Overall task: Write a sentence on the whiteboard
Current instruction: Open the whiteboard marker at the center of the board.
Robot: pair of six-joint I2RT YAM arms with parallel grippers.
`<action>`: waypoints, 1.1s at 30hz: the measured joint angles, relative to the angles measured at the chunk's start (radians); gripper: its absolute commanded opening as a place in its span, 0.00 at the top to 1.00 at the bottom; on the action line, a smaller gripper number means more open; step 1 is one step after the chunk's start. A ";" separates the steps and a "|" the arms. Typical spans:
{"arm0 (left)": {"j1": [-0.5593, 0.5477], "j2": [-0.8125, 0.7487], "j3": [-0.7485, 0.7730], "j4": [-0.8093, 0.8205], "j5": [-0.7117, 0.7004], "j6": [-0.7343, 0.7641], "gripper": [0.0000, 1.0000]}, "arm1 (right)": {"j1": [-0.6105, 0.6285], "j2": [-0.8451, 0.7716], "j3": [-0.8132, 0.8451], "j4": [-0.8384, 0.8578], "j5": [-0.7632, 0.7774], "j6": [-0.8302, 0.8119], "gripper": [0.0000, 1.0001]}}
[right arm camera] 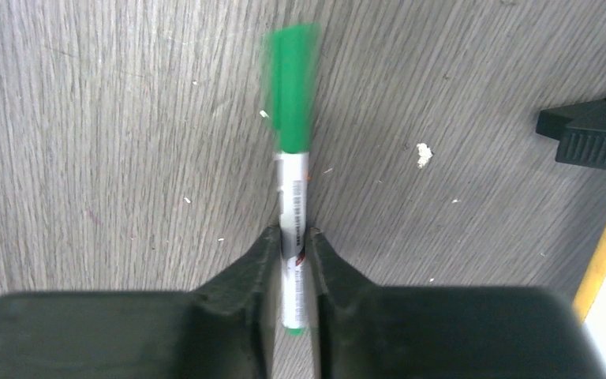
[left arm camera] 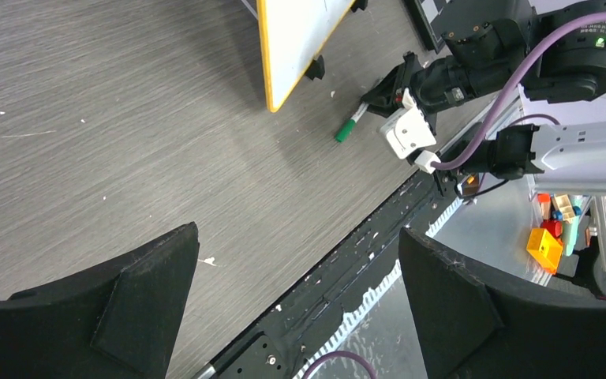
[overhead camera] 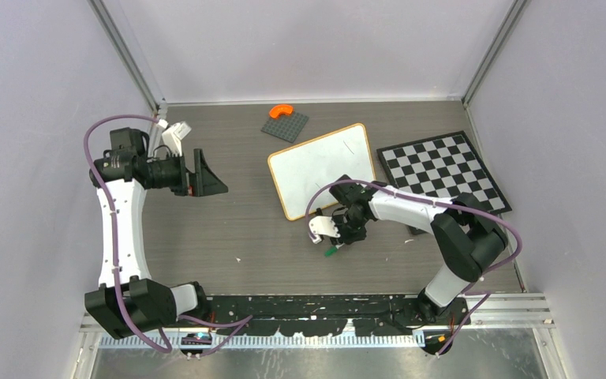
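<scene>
1. Right gripper [right arm camera: 293, 237] pinched narrow on capped green marker [right arm camera: 292, 185], lying on desk [overhead camera: 229, 237], long axis along fingers.
2. Whiteboard [overhead camera: 323, 167] just beyond, far side, blank.
3. Left gripper [left arm camera: 298, 233] wide, well apart at left; right nearer.

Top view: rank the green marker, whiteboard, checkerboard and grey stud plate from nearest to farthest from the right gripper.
1. The green marker: clamped in the right gripper itself.
2. The whiteboard: just beyond the gripper, toward the rear.
3. The checkerboard, off to the right, then the grey stud plate, at the far rear.
</scene>
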 measured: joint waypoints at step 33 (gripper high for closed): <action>-0.769 -0.203 -0.005 0.008 -0.098 0.383 0.09 | 0.013 -0.190 0.235 -0.144 -0.689 1.056 1.00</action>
